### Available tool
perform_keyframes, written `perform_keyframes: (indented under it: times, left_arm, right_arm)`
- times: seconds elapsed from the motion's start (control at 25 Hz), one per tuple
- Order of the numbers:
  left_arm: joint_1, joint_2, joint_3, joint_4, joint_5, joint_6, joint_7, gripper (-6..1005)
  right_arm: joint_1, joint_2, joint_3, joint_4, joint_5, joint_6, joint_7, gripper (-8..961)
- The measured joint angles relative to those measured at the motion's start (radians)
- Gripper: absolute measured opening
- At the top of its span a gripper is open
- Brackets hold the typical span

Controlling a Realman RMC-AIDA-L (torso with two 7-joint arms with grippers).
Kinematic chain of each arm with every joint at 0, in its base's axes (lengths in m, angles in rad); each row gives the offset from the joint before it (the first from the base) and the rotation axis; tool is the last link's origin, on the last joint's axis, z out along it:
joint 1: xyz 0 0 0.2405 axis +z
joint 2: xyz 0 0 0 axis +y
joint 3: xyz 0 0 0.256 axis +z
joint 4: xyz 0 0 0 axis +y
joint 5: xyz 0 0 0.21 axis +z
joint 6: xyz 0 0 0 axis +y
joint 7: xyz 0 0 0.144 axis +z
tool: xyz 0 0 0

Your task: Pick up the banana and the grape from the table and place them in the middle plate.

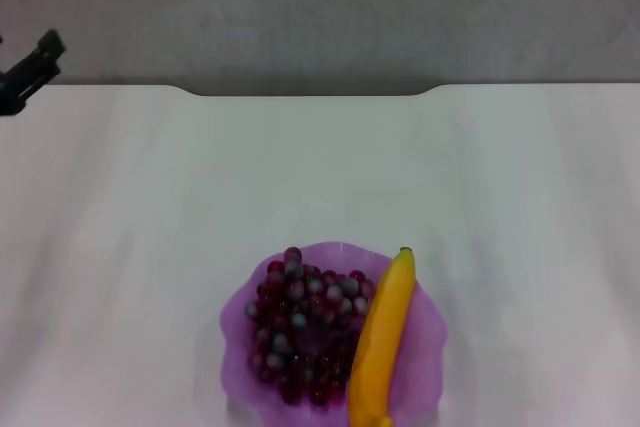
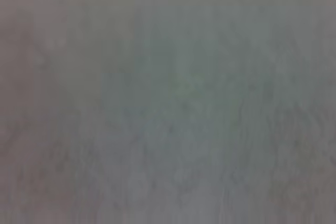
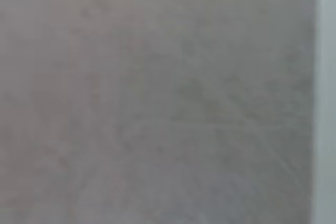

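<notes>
The purple scalloped middle plate (image 1: 428, 352) sits on the white table (image 1: 320, 177) at the near centre. The bunch of dark red-purple grapes (image 1: 305, 322) lies inside it on its left side. The yellow-orange banana (image 1: 383, 342) lies along the plate's right side, dark tip pointing away from me. My left gripper (image 1: 28, 71) shows as a dark part at the far left edge, beyond the table's far edge and far from the plate. My right gripper is out of view. Both wrist views show only a plain grey surface.
The table's far edge has a wide notch (image 1: 310, 93) at the middle, with a grey wall behind it. A pale vertical strip (image 3: 325, 98) runs along one side of the right wrist view.
</notes>
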Motion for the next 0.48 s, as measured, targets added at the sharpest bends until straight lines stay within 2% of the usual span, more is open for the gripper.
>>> perform_keyframes:
  times: [0.08,0.2,0.48]
  left_arm:
    - [-0.004,0.011,0.015,0.032,0.000,0.042,-0.018,889]
    - [-0.002,0.009,0.014,0.073,0.000,0.105,-0.016,889]
    - [0.002,0.008,0.009,0.098,0.000,0.126,-0.005,889]
  right_arm:
    - [0.015,-0.001,-0.026,0.016,-0.069,0.004,0.001,518]
    - [0.050,-0.002,-0.063,0.044,-0.153,0.041,0.006,518]
    - [0.122,-0.005,-0.121,0.115,-0.170,0.082,0.022,518]
